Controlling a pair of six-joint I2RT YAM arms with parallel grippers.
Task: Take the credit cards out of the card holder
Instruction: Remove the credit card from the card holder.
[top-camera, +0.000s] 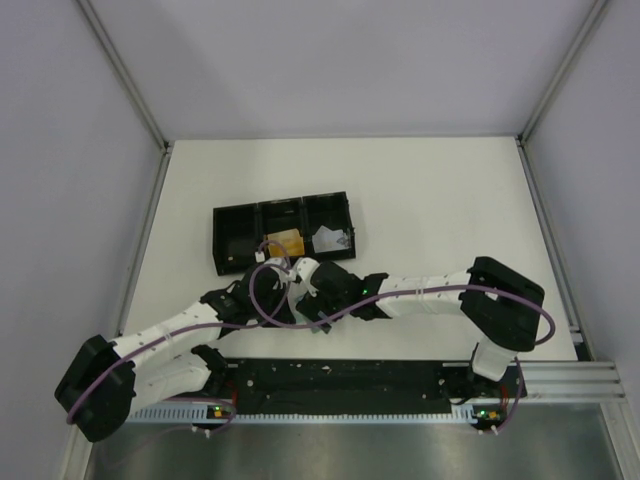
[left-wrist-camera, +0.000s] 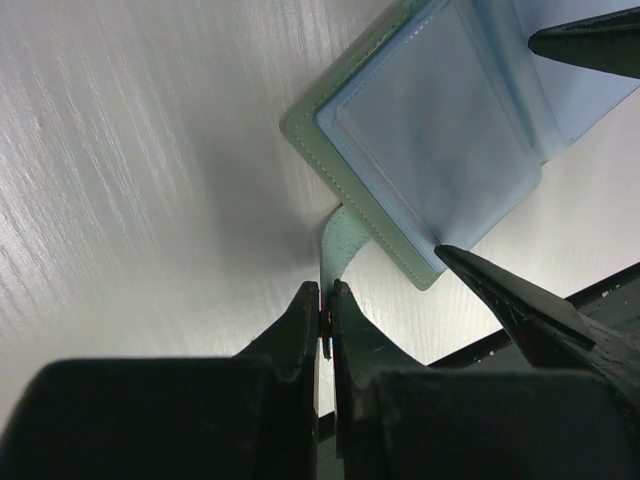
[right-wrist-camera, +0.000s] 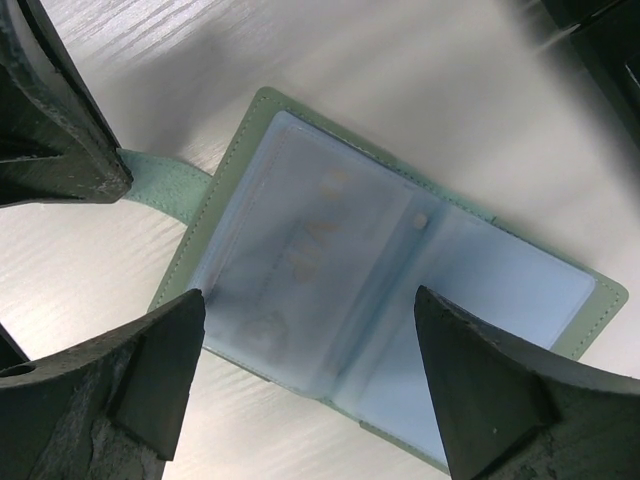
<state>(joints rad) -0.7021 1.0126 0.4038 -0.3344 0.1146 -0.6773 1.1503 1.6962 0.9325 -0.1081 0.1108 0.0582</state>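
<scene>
1. Left gripper (left-wrist-camera: 326, 300) is clenched on the card holder's (left-wrist-camera: 430, 140) green tab (left-wrist-camera: 340, 240); both wrist views show that.
2. Right gripper (right-wrist-camera: 310, 330) is spread wide over the opened holder on the table (right-wrist-camera: 300, 60).
3. Only the overhead view shows credit cards (top-camera: 290, 240) in the black tray (top-camera: 232, 215) just beyond.

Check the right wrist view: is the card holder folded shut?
No, the card holder lies spread open, with both of its clear-sleeved panels facing the camera.

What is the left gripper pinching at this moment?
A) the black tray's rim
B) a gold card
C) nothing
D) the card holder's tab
D: the left wrist view shows the left gripper shut on the tab of the card holder.
</scene>
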